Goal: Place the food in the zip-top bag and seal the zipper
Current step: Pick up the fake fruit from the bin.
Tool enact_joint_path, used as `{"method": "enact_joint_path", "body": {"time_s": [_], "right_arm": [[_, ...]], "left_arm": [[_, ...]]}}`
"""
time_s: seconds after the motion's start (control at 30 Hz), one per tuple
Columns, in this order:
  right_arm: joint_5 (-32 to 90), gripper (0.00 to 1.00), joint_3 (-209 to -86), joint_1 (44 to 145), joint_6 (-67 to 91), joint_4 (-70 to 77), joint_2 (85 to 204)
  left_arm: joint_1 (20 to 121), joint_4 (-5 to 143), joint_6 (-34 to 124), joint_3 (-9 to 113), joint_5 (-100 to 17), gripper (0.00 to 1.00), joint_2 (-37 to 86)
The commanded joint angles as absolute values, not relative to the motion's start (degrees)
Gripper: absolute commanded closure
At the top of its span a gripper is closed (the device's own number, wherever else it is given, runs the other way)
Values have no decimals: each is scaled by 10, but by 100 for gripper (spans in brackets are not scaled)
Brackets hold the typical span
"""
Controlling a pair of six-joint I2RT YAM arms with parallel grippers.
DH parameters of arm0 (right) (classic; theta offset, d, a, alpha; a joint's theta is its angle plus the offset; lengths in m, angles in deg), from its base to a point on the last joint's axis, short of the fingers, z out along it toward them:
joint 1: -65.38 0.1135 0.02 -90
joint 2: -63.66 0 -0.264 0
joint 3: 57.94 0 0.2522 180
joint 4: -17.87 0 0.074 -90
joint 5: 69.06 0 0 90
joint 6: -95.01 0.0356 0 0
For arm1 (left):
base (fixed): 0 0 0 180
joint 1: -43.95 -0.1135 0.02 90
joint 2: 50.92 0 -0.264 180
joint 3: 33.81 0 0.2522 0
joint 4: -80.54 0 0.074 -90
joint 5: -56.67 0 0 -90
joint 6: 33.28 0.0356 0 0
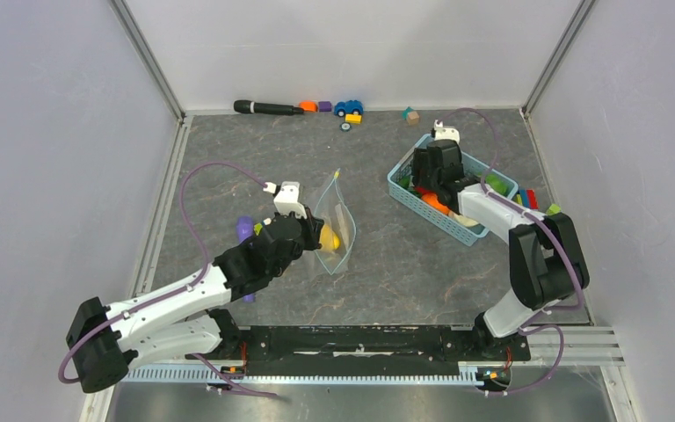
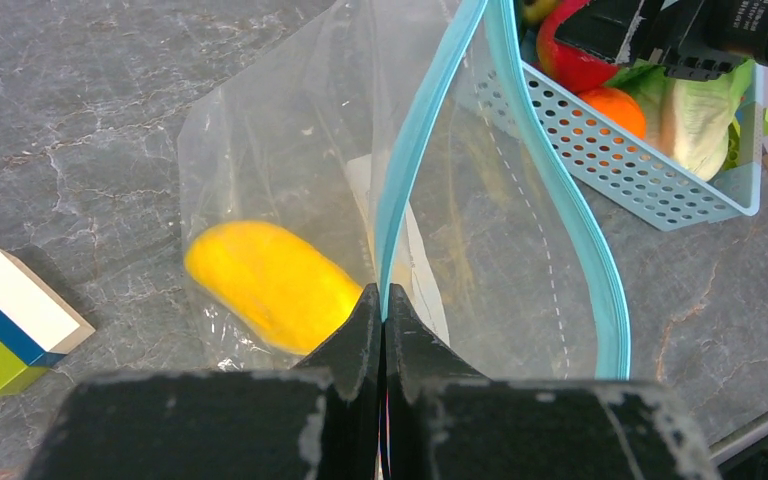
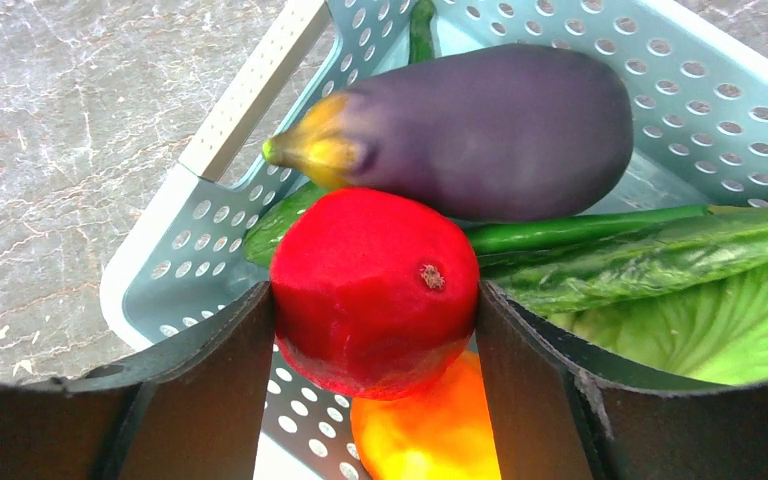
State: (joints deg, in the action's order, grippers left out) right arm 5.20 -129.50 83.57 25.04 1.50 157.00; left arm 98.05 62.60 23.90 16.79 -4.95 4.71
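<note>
Grey, marble-patterned table (image 1: 255, 176), matt and bare in most places. Closed in on three sides by plain pale walls (image 1: 53, 132), with aluminium posts (image 1: 147, 57) in the two far corners. Along the foot of the far wall, a black stick (image 1: 268, 107), a few small coloured blocks (image 1: 316, 106) and a blue toy car (image 1: 348, 107).

Near the middle of the table, the clear zip-top bag (image 2: 280, 150), lifted at one side with the mouth gaping. Left hand (image 2: 381, 300) pressed fully together, pinching the teal zipper (image 2: 430, 110) partway along one side of the mouth. Inside the bag, low against the plastic, the yellow mango (image 2: 270, 280). Just beside the bag on the table, a white, blue and green block (image 2: 10, 320).

Toward the far right, well apart from the bag, the light-blue perforated basket (image 3: 250, 100). Right hand (image 3: 375, 300) down inside it, closed around the red round fruit (image 3: 360, 260), one finger touching each side. Behind the fruit and touching it, the purple eggplant (image 3: 490, 130) lying across the basket. Under the eggplant, long green pods (image 3: 580, 232); beside them, the leafy lettuce (image 3: 700, 320). Below the red fruit, the orange (image 3: 430, 430).
</note>
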Motion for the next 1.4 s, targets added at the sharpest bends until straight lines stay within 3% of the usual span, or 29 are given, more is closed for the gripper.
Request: {"method": "enact_joint_path", "body": {"time_s": [0.0,0.47,1.37], "right_arm": [[27,67,-1278,832,234,38,1524],[-16,74,-1232,829,205,69,1426],[154,77,-1098,828,181,172,1168]], "left_arm": [[980,665,224,164,-47,98,32],[980,665,218,157,-60,98,26],[980,684,218,155,-65,98,30]]}}
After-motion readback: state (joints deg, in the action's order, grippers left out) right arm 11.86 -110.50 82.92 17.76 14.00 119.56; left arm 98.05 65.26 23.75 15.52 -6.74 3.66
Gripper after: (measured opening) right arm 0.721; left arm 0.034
